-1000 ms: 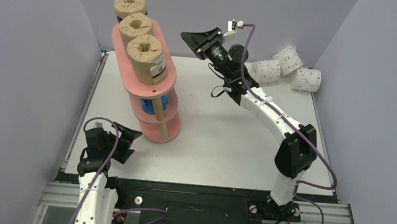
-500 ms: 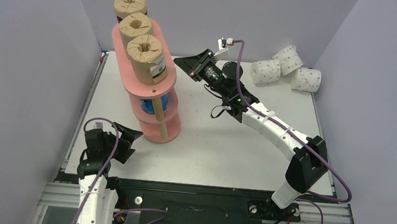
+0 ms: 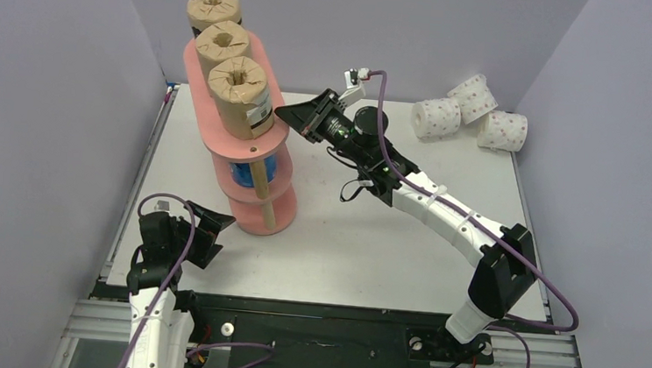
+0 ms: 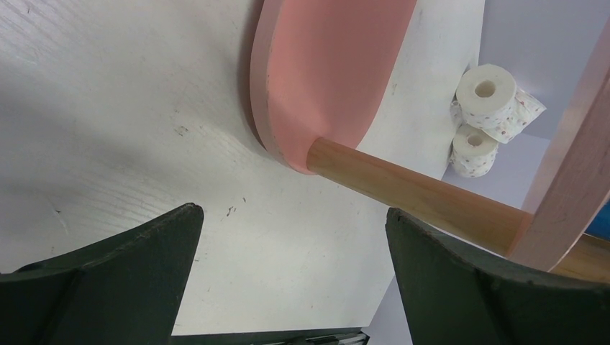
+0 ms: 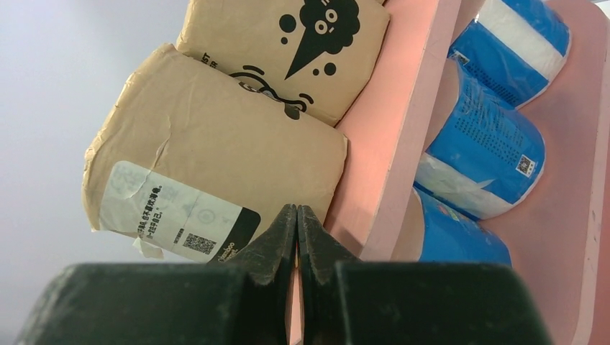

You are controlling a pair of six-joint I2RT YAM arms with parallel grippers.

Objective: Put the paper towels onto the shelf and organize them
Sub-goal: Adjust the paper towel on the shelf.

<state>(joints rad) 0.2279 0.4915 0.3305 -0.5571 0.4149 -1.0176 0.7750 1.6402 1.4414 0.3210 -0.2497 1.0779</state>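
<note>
Right gripper [image 3: 284, 113] clenched empty beside salmon-pink three-tier shelf [image 3: 254, 218]; left gripper [image 3: 212, 229] released. White pink-dotted paper rolls [image 3: 438, 116] at 2 o'clock: probably light, squashy, grab across sides.

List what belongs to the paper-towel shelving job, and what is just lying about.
Job:
shelf
three brown rolls on its top board
three blue rolls on the tier below
three dotted white rolls on the table, far right
right gripper, shut, beside the top board

Not in use:
left gripper, open and empty by the shelf's foot
purple cables
</note>
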